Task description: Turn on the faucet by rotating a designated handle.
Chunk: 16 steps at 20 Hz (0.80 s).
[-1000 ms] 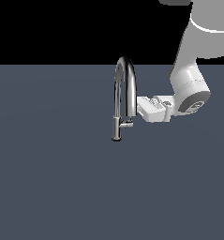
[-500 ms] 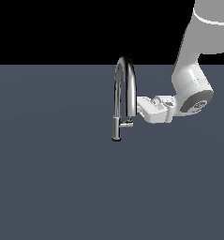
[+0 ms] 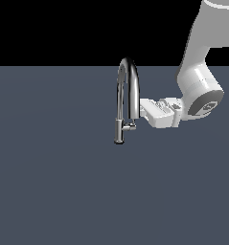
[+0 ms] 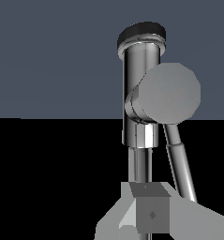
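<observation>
The chrome faucet [image 3: 127, 86] stands mid-scene in the exterior view, its inverted-U spout rising from a short cylindrical base [image 3: 119, 131]. The stubby handle [image 3: 130, 127] sticks out of that base toward the exterior view's right. My gripper [image 3: 143, 108] comes in from that side, level with the spout's lower tube and slightly above the handle, fingertips close to the tube. In the wrist view the handle [image 4: 170, 93] shows its round grey end face, with the faucet base [image 4: 139, 79] behind it. The gripper [image 4: 147, 208] looks shut, with nothing held between its fingers.
A flat dark grey surface [image 3: 49, 182] spreads around the faucet on all sides. The white arm [image 3: 200, 81] rises at the exterior view's upper right.
The arm has drifted slightly toward the exterior view's right. The faucet and its handle look unchanged.
</observation>
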Motion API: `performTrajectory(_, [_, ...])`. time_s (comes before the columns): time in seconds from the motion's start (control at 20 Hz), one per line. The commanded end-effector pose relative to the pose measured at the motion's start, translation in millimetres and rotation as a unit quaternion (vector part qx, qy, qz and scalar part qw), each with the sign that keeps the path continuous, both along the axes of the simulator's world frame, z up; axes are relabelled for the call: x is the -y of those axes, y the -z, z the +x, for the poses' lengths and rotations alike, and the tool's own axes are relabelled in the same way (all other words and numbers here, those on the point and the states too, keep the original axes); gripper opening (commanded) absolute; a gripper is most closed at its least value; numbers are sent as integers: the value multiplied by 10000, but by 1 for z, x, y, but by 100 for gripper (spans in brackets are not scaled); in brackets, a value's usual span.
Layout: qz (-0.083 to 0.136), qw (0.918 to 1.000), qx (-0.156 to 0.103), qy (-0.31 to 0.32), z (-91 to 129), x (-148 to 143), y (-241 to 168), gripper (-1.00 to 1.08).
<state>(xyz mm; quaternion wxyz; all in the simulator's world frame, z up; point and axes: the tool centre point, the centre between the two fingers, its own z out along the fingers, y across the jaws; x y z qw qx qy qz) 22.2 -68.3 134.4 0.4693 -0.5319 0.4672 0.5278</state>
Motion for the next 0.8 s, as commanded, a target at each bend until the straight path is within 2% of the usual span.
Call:
performTrajectory(0.0, [11,10000,-11,-10,-9,4,-4,-100])
performTrajectory(0.15, [11,10000,-11,-10,-14,4,-5,-100])
performTrajectory(0.2, [23,10000,4,-40,-9,-4,-3,-100])
performTrajectory(0.75, [15,10000,-6,-18,-48,7,15,-100])
